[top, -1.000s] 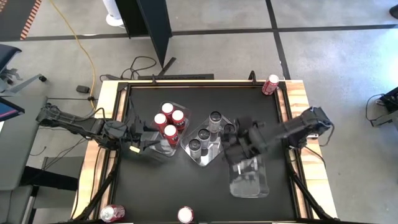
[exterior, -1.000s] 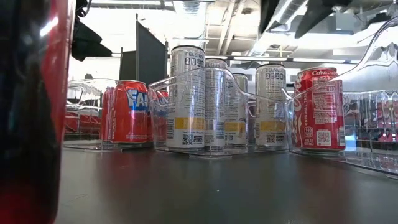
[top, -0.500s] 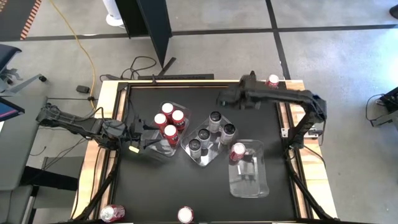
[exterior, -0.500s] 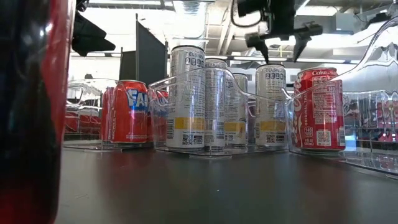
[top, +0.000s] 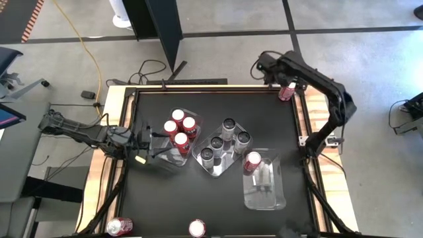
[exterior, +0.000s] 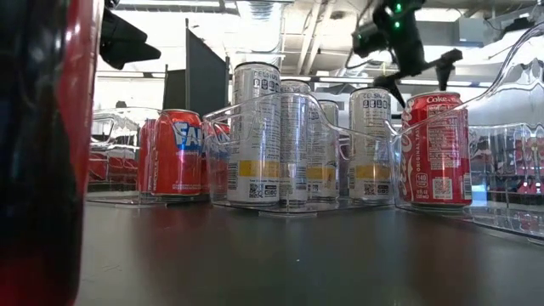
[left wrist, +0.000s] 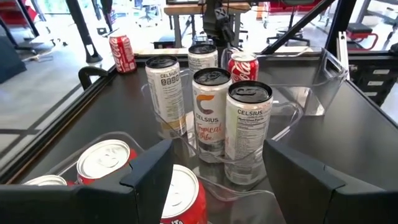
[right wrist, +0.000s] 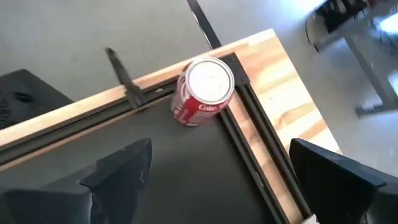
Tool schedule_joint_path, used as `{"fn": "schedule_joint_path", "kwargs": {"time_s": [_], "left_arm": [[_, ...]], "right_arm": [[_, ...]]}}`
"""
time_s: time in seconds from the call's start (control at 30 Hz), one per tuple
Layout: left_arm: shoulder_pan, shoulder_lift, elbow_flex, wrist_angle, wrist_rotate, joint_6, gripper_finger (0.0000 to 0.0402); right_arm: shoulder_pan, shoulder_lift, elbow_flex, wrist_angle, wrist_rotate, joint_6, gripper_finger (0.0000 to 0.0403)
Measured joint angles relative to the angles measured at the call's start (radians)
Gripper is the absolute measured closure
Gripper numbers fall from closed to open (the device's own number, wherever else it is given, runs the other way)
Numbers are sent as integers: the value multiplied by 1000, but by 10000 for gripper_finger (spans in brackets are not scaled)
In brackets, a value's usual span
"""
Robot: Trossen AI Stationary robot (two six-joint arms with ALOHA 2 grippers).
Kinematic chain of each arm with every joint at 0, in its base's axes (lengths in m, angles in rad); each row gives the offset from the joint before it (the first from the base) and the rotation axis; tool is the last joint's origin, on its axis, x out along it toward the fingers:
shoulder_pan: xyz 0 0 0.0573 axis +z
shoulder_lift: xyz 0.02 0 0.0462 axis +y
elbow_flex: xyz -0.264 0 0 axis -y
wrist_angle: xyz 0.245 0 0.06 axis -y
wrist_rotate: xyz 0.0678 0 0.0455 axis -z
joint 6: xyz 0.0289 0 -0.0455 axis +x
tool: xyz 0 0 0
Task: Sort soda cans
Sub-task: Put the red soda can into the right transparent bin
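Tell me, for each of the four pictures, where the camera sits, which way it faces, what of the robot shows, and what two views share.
High: overhead, facing down on the black table; both arms show.
Low: at tabletop height, facing the clear trays; right hand open overhead.
Left wrist: on the left arm beside the red cans, facing the silver cans; own fingers show.
Right wrist: above the table's far right corner, facing a red can; open fingers show.
Shared: that corner can also shows from overhead.

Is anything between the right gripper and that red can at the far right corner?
No. In the right wrist view, only bare mat lies between the open right gripper and the red can.
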Motion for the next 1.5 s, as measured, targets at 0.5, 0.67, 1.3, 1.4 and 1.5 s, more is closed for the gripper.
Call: {"fn": "schedule_joint_path", "kwargs": {"time_s": [0.5, 0.67, 1.3, 1.4, 1.5], "left_arm": [[0, 0, 0, 76, 6, 177, 162], [0, 0, 13, 101, 7, 225, 162], [0, 0, 62, 16, 13, 255, 162], [0, -2, 62, 15, 13, 263, 162], [0, -14, 62, 11, 13, 263, 162]], "right_arm": [[-216, 8, -231, 398, -127, -143, 3], [-212, 8, -228, 393, -123, -89, 3], [-204, 9, -250, 369, -64, 58, 3], [-204, 12, -250, 369, -47, 69, 3], [-202, 29, -251, 361, -39, 75, 3]]}}
